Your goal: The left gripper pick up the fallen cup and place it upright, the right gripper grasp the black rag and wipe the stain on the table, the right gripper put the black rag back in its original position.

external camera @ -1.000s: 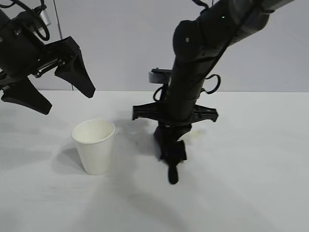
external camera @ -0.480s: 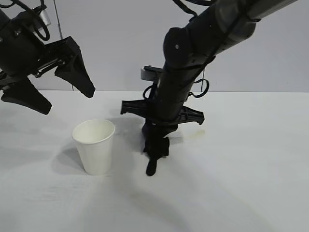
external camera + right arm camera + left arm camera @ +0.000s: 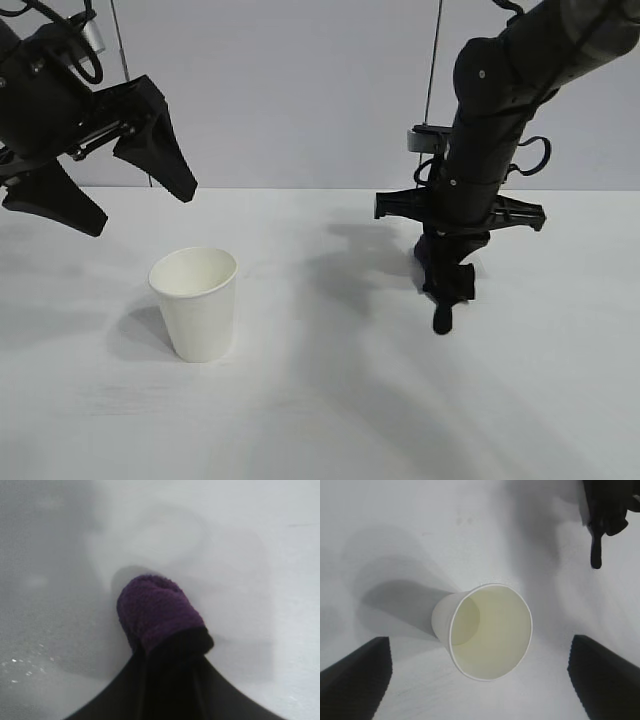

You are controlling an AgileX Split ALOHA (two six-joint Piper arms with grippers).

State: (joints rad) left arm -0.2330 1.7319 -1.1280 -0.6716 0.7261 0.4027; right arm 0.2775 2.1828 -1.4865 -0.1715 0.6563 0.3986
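Note:
The white cup (image 3: 196,300) stands upright on the table (image 3: 330,410), left of centre; the left wrist view looks down into its empty mouth (image 3: 490,630). My left gripper (image 3: 140,208) hangs open and empty above and behind the cup, its fingers (image 3: 357,675) spread wide. My right gripper (image 3: 446,268) points down at the right of centre, shut on the black rag (image 3: 441,305), whose tail hangs to about table level. The rag's purple end (image 3: 157,607) sticks out past the fingertips. No brown stain shows; only a faint pale outline (image 3: 165,535) marks the table.
A plain grey wall stands behind the table. The right arm's shadow (image 3: 340,270) falls on the tabletop between the cup and the rag.
My right gripper swept left with the rag toward the cup, then swung well to the right. The faint amber mark seen earlier no longer shows. The left arm and cup stayed still.

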